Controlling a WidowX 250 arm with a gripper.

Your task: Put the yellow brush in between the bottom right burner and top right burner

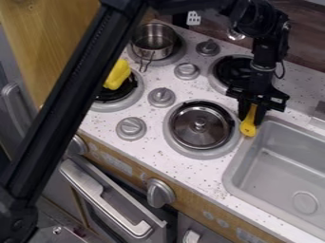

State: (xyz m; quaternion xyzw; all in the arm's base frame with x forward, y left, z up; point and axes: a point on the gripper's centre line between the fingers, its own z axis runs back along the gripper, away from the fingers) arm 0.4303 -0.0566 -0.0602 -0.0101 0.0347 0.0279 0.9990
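Note:
The black gripper hangs at the right of the stove, by the sink's upper left corner, shut on the yellow brush. Below its fingers, the brush points down toward the counter strip between the bottom right burner and the sink; whether it touches the counter I cannot tell. The bottom right burner bears a round metal lid, left of the brush. The top right burner lies up and left of the gripper, partly hidden behind the arm.
A metal pot stands on the top left burner. A yellow object lies over the bottom left burner, partly behind the arm. Grey knobs, one of them left of the lid, stand between the burners. The sink is at the right.

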